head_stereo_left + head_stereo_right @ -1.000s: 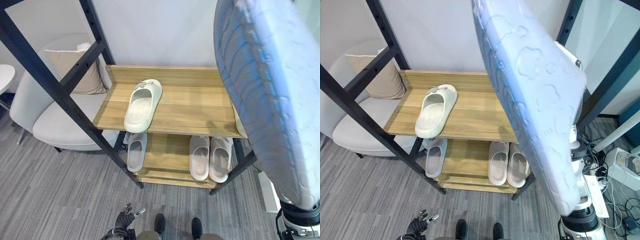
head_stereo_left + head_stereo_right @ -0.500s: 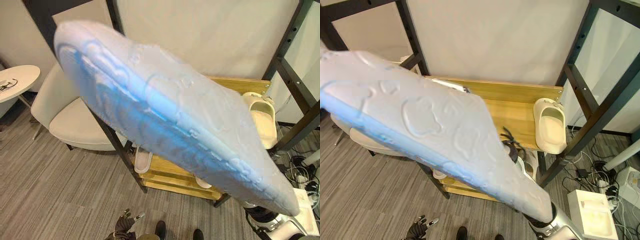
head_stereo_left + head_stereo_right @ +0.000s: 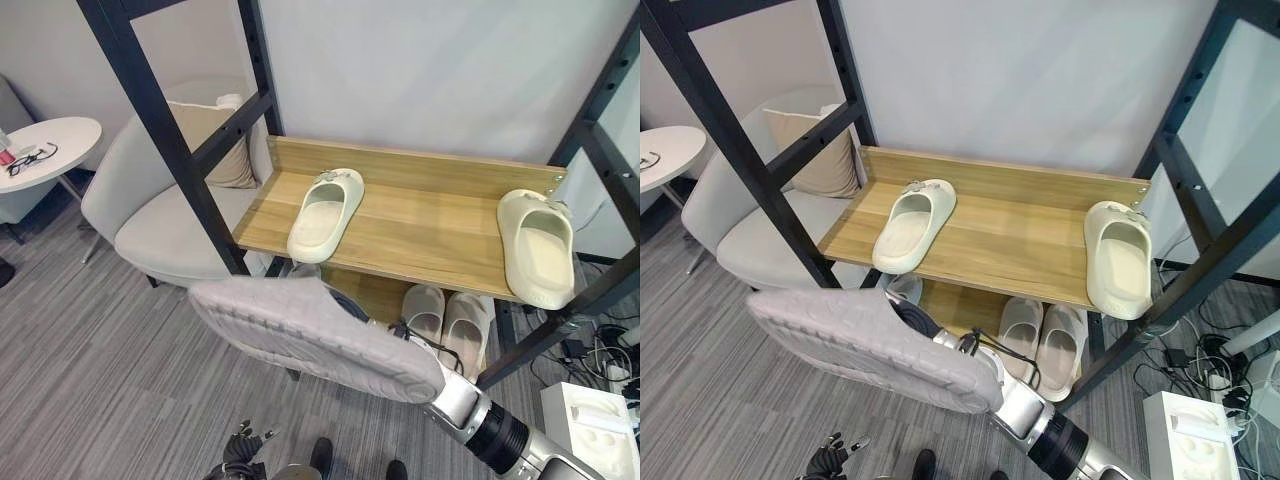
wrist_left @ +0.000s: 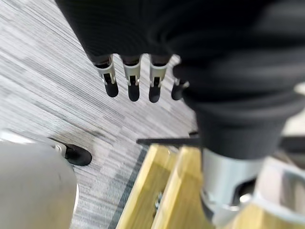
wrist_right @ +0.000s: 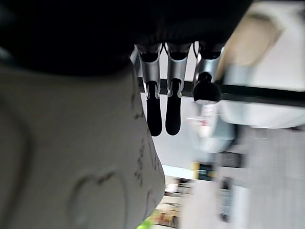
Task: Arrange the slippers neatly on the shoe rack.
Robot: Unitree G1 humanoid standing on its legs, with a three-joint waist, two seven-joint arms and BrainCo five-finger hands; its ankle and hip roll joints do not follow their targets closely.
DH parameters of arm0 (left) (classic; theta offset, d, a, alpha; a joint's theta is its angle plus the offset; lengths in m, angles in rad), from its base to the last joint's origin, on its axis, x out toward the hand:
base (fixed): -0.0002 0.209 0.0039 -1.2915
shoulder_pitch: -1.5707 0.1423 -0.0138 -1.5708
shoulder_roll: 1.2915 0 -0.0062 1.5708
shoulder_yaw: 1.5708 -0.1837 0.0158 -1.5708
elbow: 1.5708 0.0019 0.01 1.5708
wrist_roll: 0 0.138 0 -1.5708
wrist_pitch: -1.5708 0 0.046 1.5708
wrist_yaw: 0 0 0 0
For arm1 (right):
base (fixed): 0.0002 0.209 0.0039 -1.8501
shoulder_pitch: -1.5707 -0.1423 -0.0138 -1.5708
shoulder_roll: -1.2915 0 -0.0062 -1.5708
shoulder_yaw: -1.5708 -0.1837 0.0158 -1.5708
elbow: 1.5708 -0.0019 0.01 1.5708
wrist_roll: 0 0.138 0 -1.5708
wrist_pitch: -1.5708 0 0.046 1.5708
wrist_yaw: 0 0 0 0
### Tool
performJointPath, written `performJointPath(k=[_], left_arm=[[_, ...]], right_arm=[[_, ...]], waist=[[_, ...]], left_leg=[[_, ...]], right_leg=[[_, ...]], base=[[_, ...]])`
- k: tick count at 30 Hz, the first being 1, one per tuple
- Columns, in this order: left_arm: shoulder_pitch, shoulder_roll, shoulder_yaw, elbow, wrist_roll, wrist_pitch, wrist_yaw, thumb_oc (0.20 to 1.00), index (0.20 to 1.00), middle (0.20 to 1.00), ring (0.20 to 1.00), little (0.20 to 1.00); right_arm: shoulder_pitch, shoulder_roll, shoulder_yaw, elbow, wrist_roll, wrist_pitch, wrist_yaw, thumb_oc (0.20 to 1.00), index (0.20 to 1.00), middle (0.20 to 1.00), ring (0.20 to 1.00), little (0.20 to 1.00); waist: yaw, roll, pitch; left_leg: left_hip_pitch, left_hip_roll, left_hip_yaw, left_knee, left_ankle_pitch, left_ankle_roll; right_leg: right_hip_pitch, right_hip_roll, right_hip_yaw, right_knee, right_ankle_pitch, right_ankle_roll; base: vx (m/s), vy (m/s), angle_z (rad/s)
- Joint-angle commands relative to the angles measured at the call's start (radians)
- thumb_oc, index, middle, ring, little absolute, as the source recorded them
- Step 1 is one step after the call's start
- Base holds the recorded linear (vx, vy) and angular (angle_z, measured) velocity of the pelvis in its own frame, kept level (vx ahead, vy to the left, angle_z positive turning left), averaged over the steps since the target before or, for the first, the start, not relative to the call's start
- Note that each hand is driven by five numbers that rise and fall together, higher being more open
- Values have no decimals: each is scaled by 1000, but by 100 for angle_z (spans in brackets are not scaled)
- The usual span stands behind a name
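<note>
Right hand: fingers against a grey slipper, grip unclear, in front of the shoe rack | Left hand: fingers relaxed, empty, low over floor | Top shelf: cream slipper left, another cream slipper at right edge | Lower shelf: pale pair | Armchair left of rack.

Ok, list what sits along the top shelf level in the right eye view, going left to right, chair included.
Round side table → armchair with its cushion → cream slipper → wooden shelf → second cream slipper at the right end.
</note>
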Motion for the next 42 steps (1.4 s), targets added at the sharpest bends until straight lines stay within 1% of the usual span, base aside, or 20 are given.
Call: performJointPath(k=[1, 2, 3, 4, 5, 6, 7, 8, 10, 11, 14, 15, 16, 18, 19, 23, 26, 29, 36, 42], left_arm=[[-80, 16, -15, 67, 4, -24, 13, 1000, 1000, 1000, 1000, 1000], [-84, 16, -18, 62, 3, -30, 18, 1000, 1000, 1000, 1000, 1000], [-84, 16, -19, 62, 3, -30, 18, 1000, 1000, 1000, 1000, 1000], [-92, 16, -26, 47, -4, -38, 23, 1000, 1000, 1000, 1000, 1000], [-98, 15, -29, 38, -10, -42, 24, 1000, 1000, 1000, 1000, 1000], [-99, 15, -30, 38, -10, -42, 24, 1000, 1000, 1000, 1000, 1000], [-104, 15, -35, 33, -21, -44, 27, 1000, 1000, 1000, 1000, 1000], [-164, 0, -73, 13, -52, -53, 64, 1000, 1000, 1000, 1000, 1000], [-177, -4, -78, 12, -63, -53, 59, 1000, 1000, 1000, 1000, 1000], [-215, 1, -101, -5, -91, -65, 82, 1000, 1000, 1000, 1000, 1000], [-247, 12, -129, -54, -115, -79, 92, 1000, 1000, 1000, 1000, 1000], [-248, 13, -129, -54, -115, -78, 92, 1000, 1000, 1000, 1000, 1000], [-266, 23, -143, -81, -129, -91, 104, 1000, 1000, 1000, 1000, 1000], [-269, 30, -147, -97, -132, -98, 104, 1000, 1000, 1000, 1000, 1000], [-286, 44, -142, -126, -157, -117, 107, 1000, 1000, 1000, 1000, 1000], [-297, 59, -141, -146, -179, -137, 100, 1000, 1000, 1000, 1000, 1000], [-304, 69, -143, -163, -190, -144, 95, 1000, 1000, 1000, 1000, 1000], [-305, 75, -140, -166, -203, -142, 83, 1000, 1000, 1000, 1000, 1000], [-309, 76, -158, -178, -222, -149, 68, 1000, 1000, 1000, 1000, 1000], [-312, 85, -174, -196, -245, -156, 63, 1000, 1000, 1000, 1000, 1000]], right_arm=[[-79, -6, -29, -44, -278, -33, -69, 200, 200, 200, 200, 200], [-75, -15, -39, -5, -324, -29, -102, 200, 200, 200, 200, 200], [-76, -13, -39, -2, -327, -31, -105, 200, 200, 200, 200, 200], [-87, -43, -72, 63, -457, -9, -171, 200, 200, 200, 200, 200], [-82, -51, -98, 93, -470, -7, -197, 200, 200, 200, 200, 200], [-83, -51, -99, 95, -471, -8, -199, 200, 200, 200, 200, 200], [-93, -78, -126, 138, -542, 11, -250, 200, 200, 200, 200, 200], [-89, -86, -184, 179, -589, 45, -352, 200, 200, 200, 200, 200], [-106, -84, -187, 204, -617, 58, -364, 200, 200, 200, 200, 200], [-175, -76, -230, 295, -631, 92, -462, 200, 200, 200, 200, 200], [-273, -63, -265, 374, -644, 137, -558, 200, 200, 200, 200, 200], [-276, -62, -264, 376, -644, 137, -560, 200, 200, 200, 200, 200], [-352, -77, -301, 395, -660, 166, -633, 200, 200, 200, 200, 200], [-408, -85, -316, 424, -675, 184, -673, 200, 200, 200, 200, 200], [-520, -102, -343, 466, -703, 217, -750, 200, 200, 200, 200, 200], [-642, -139, -351, 550, -723, 248, -808, 200, 200, 200, 200, 200], [-709, -185, -350, 598, -710, 265, -814, 200, 200, 200, 200, 200], [-741, -213, -346, 646, -683, 262, -822, 200, 200, 200, 200, 200], [-780, -229, -296, 736, -690, 281, -808, 200, 200, 200, 200, 200], [-836, -213, -244, 887, -655, 282, -803, 200, 200, 200, 200, 200]], waist=[[23, -32, 94], [22, -30, 104], [22, -30, 102], [20, -23, 138], [17, -20, 154], [19, -20, 151], [17, -17, 164], [4, -15, 191], [8, -11, 200], [8, -4, 228], [13, 2, 247], [13, 2, 244], [15, 5, 256], [23, 4, 252], [38, 5, 264], [55, 2, 280], [60, 0, 288], [60, -2, 290], [68, -3, 299], [83, 7, 302]], left_leg=[[-3, 20, 11, 4, -14, -40], [-14, 19, 8, 4, -10, -41], [-17, 19, 7, 4, -9, -41], [-51, 18, 0, 4, -1, -39], [-71, 17, 1, 4, 6, -39], [-75, 17, 2, 4, 7, -39], [-91, 18, 3, 4, 12, -37], [-131, 20, 15, 15, 20, -35], [-148, 18, 19, 23, 22, -34], [-212, 15, 24, 72, 18, -33], [-317, -1, 25, 151, 5, -35], [-324, -1, 25, 156, 3, -34], [-398, -15, 28, 210, -9, -37], [-448, -23, 28, 234, -16, -35], [-526, -36, 34, 271, -30, -24], [-609, -54, 34, 329, -55, 0], [-672, -65, 30, 391, -77, 9], [-714, -74, 25, 440, -100, 15], [-799, -87, 17, 478, -105, 18], [-871, -101, 5, 525, -111, 22]], right_leg=[[30, -64, -19, 55, -131, 40], [19, -62, -23, 59, -131, 40], [16, -62, -23, 61, -131, 39], [-24, -61, -29, 74, -131, 41], [-50, -61, -27, 84, -130, 41], [-56, -61, -26, 87, -130, 41], [-80, -61, -25, 98, -131, 42], [-137, -64, -18, 134, -133, 42], [-160, -66, -15, 149, -136, 41], [-221, -78, -13, 186, -134, 40], [-304, -91, -7, 235, -135, 40], [-311, -91, -7, 239, -136, 40], [-375, -99, 1, 287, -138, 38], [-427, -98, 12, 316, -138, 39], [-513, -103, 35, 364, -135, 43], [-602, -108, 55, 422, -141, 45], [-655, -115, 61, 480, -158, 44], [-696, -122, 62, 541, -186, 37], [-781, -128, 60, 585, -196, 31], [-854, -132, 69, 639, -209, 25]], base=[[-104, -9, 5], [-69, -6, 14], [-110, 5, 24], [-148, 19, 25], [-149, 20, 16], [-95, 26, 8], [-114, 57, 0], [-115, 57, -1], [-119, 75, -5], [-174, 103, -10], [-113, 70, -5], [-87, 79, 7], [-67, 84, 4], [-73, 143, 13], [-75, 181, 21], [-40, 98, 2], [-2, 38, 11], [29, 48, 15], [7, 38, 4], [0, 26, -1]])
